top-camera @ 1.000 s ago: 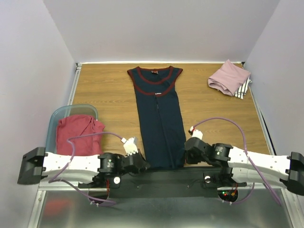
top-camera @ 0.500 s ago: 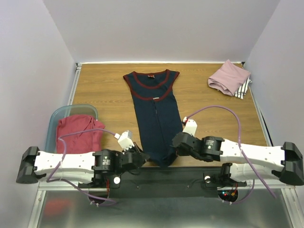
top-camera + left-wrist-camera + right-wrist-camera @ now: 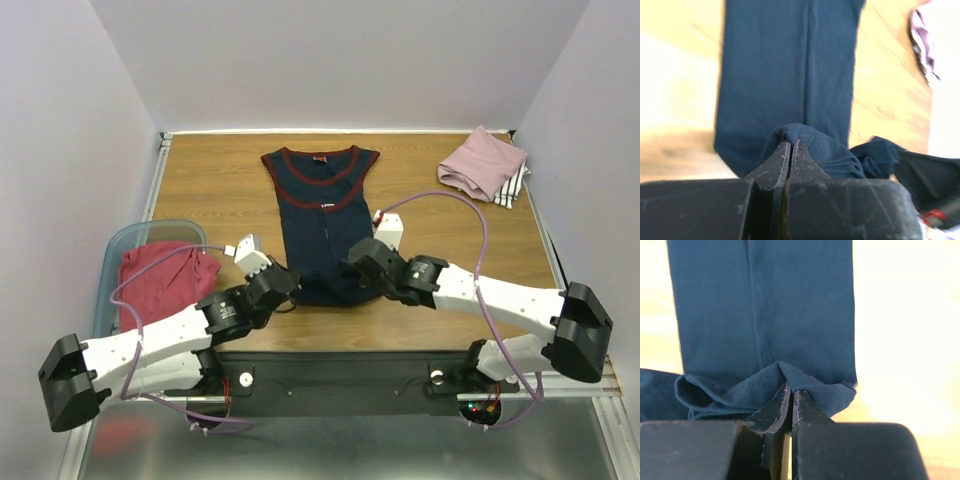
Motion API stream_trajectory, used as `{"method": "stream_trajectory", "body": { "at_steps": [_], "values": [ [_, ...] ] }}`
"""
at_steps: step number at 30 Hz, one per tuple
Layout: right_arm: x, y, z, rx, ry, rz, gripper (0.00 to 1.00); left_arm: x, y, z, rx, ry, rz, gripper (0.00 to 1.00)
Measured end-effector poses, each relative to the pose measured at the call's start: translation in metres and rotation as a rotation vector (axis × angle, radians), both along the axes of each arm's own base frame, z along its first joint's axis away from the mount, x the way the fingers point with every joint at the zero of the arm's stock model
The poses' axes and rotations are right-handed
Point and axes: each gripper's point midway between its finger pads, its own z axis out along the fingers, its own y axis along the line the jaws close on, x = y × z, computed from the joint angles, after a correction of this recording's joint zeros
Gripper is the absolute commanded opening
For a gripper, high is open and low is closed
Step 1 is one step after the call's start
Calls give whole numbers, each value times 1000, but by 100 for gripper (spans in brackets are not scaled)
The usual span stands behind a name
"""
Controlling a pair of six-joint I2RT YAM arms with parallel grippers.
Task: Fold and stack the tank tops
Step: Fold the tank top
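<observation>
Two hem corners of the navy jersey (image 3: 325, 215) are being pinched tight by left gripper (image 3: 286, 288) and right gripper (image 3: 358, 272), collar (image 3: 320, 166) lying straight beyond them.

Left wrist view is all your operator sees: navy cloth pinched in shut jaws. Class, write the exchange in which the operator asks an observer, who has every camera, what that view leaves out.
Operator: Is the other gripper on this same top?
Observer: Yes. The right gripper is shut on the hem of the navy top, at the other corner from the left gripper.
Operator: Where is the top's neck end?
Observer: It lies flat on the table, toward the far edge, its maroon trim showing.
Operator: Are any other tops waiting?
Observer: A red top sits in the tub, to the left of the left arm.
</observation>
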Motion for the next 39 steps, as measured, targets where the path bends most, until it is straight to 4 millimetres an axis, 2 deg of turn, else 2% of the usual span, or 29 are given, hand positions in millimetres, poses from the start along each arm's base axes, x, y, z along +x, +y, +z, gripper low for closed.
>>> {"method": "stream_trajectory", "body": {
  "at_steps": [5, 8, 11, 14, 16, 17, 18, 20, 21, 22, 24, 25, 27, 29, 32, 35, 36, 39],
  "values": [
    [46, 4, 21, 7, -64, -39, 0, 37, 9, 4, 80, -32, 63, 0],
    [76, 3, 29, 6, -90, -59, 0, 69, 18, 14, 104, -55, 115, 0],
    [106, 3, 32, 6, -105, -76, 0, 93, 25, 20, 119, -76, 141, 0],
    [134, 6, 29, 10, -108, -79, 0, 126, 36, 20, 142, -74, 181, 0],
    [152, 6, 24, 8, -107, -80, 4, 147, 38, 16, 158, -69, 178, 0],
    [162, 9, 20, 10, -104, -79, 8, 159, 39, 11, 166, -65, 181, 5],
    [173, 8, 14, 8, -94, -81, 23, 171, 41, 1, 178, -51, 180, 25],
    [192, 11, 1, 5, -78, -77, 42, 186, 42, -15, 185, -25, 167, 41],
    [200, 12, -6, 8, -70, -77, 59, 193, 43, -28, 197, -3, 152, 49],
    [207, 12, -13, 1, -59, -71, 67, 197, 43, -37, 198, 11, 136, 58],
    [216, 12, -27, -7, -35, -63, 80, 205, 44, -54, 205, 42, 110, 63],
    [219, 10, -34, -16, -23, -59, 82, 208, 44, -60, 208, 51, 93, 68],
    [220, 5, -38, -26, -12, -60, 84, 210, 45, -63, 208, 56, 74, 69],
    [221, 5, -33, -26, -23, -54, 84, 211, 43, -59, 208, 40, 56, 69],
    [220, 6, -15, -4, -52, -46, 83, 214, 40, -35, 192, -15, 39, 69],
    [214, 7, 6, 35, -83, -33, 80, 213, 40, -4, 165, -76, 47, 65],
    [207, 6, 14, 61, -91, -25, 80, 212, 41, 8, 154, -97, 55, 62],
    [188, 3, 19, 100, -85, -15, 74, 207, 41, 32, 117, -139, 68, 52]
  ]
}}
